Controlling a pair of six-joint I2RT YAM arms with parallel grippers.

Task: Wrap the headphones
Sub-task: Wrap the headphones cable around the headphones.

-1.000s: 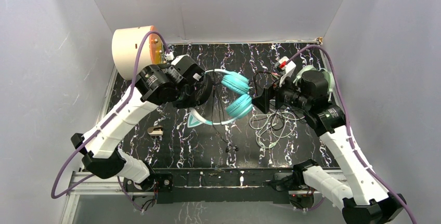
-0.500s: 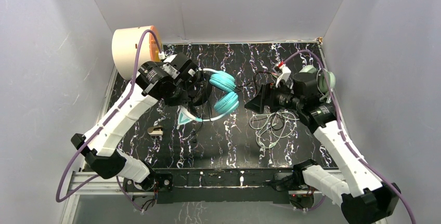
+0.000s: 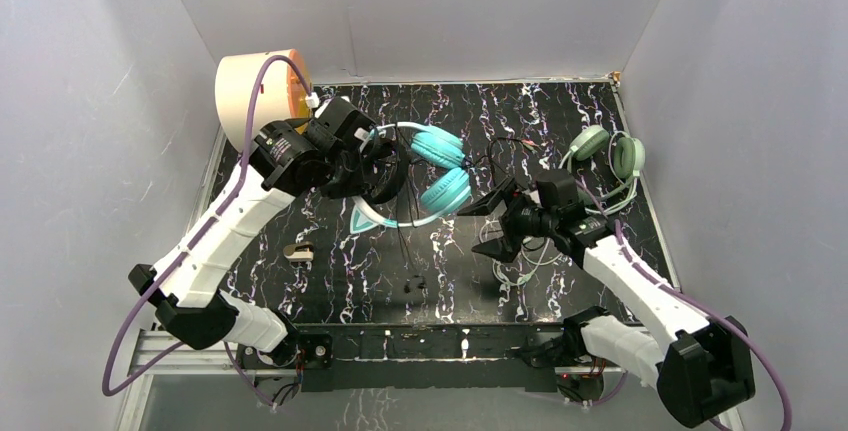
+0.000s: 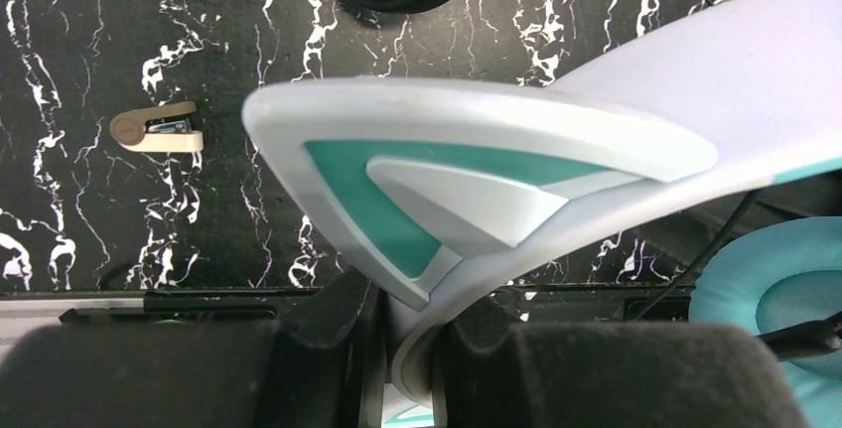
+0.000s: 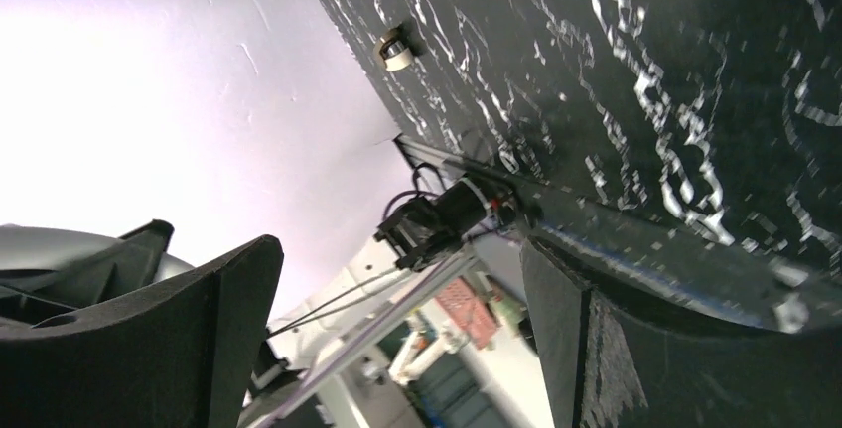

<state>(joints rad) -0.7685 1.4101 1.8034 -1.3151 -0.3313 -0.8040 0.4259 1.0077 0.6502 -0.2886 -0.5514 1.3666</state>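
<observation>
Right pincer [image 3: 478, 231], gaping, has swung down over the black marbled table [image 3: 330, 286]; left pincer [image 3: 386, 169] grips teal headphones [image 3: 446, 191].

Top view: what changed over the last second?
Right end effector, open and empty, drew back toward the near edge, uncovering the pale sage-green headset. Left end effector carried the teal cat-ear headset slightly leftward, still shut on its white band. Small beige clip stayed put.
</observation>
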